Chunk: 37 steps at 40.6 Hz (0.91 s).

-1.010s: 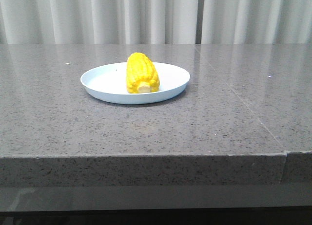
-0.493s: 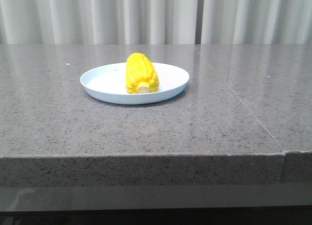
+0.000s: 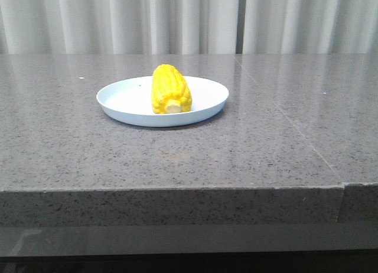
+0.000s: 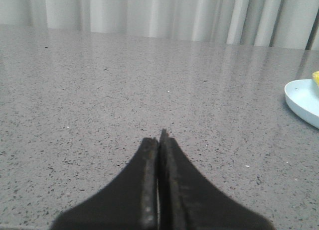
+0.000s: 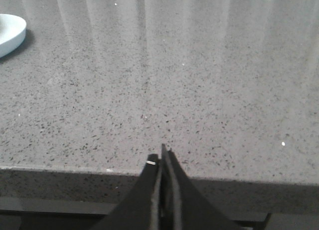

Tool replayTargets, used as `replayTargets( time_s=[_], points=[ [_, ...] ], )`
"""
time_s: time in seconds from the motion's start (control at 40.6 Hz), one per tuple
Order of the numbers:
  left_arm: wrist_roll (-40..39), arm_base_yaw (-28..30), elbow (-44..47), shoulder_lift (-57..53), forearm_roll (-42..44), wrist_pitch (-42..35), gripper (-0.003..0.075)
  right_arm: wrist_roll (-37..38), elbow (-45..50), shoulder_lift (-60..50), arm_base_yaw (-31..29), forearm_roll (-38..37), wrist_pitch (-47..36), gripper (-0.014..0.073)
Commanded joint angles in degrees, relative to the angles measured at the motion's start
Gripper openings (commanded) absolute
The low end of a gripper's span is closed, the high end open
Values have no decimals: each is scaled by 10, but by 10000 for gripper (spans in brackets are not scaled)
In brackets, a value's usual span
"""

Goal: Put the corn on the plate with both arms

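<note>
On the plate (image 3: 127, 101) lies the corn (image 3: 170, 88), task apparently complete; left gripper (image 4: 159, 135) and right gripper (image 5: 162, 153) closed, empty, nothing left but parking.

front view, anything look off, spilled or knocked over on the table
Nothing stands out. The short bright-yellow plastic corn cob lies inside the round pale-blue plate, which sits flat on the grey speckled stone table. No spill or damage shows.

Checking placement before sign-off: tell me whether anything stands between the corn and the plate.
Nothing visible does. The corn already lies on the plate, stub end toward the camera. Both pincers are shut and empty, away from it: the left pincer sees the plate's rim and a sliver of corn, the right pincer only the plate's rim.
</note>
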Motion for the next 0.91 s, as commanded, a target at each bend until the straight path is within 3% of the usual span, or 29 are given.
replayTargets(
  time_s=[0.0, 0.887],
  points=[
    [-3, 1, 2, -12, -8, -53, -20, -8, -9, -8, -16, 5, -44, -122],
    [-3, 1, 2, -12, -8, -53, -20, -8, -9, -8, -36, 5, -45, -122]
  ],
)
